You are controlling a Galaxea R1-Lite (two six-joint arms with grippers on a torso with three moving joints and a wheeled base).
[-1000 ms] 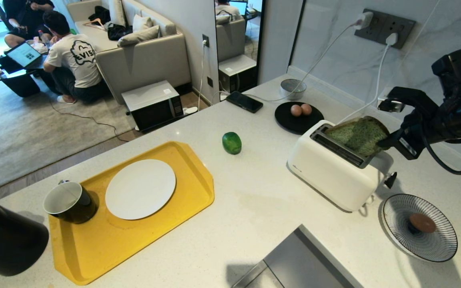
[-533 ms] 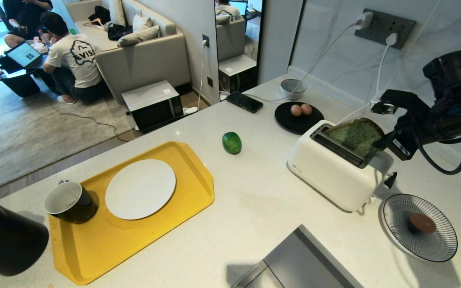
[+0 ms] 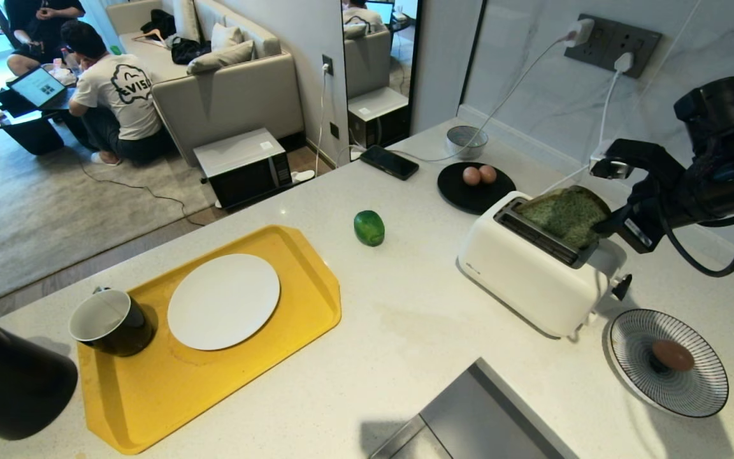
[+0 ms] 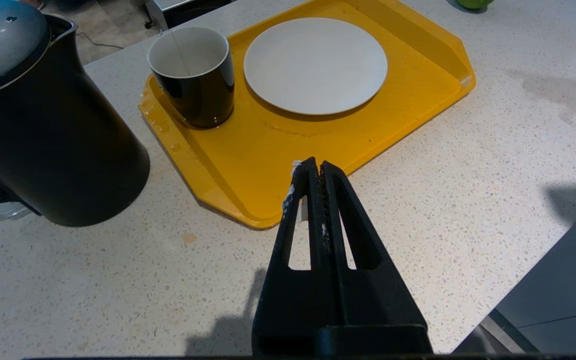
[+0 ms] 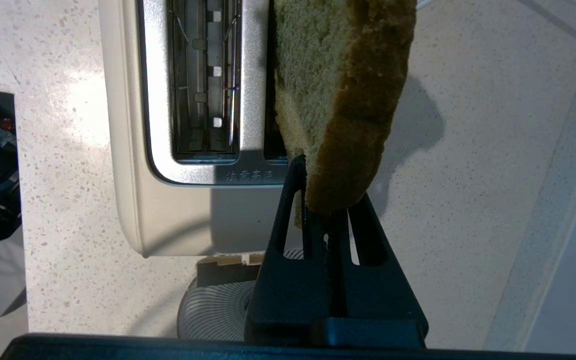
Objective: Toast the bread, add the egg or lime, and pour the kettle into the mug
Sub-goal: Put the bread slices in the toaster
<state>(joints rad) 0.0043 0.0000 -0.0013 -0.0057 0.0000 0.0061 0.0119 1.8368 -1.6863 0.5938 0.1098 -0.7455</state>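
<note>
**Bread poised at the toaster slot**

The bread (image 3: 566, 217) leans over the toaster's (image 3: 526, 274) rear slot, pinched by its corner in the right gripper (image 5: 329, 212) so the bottom edge can likely slide in. The left gripper (image 4: 314, 172) hangs closed and empty short of the tray (image 4: 248, 165).

Black right arm (image 3: 717, 172), looped black cable (image 3: 724, 255), slotted tapered fingers (image 4: 340, 220)

The kettle (image 3: 4, 382) is cut off at the picture's edge; the bread (image 3: 568, 215) hides the toaster's (image 3: 526, 274) rear slot.
</note>
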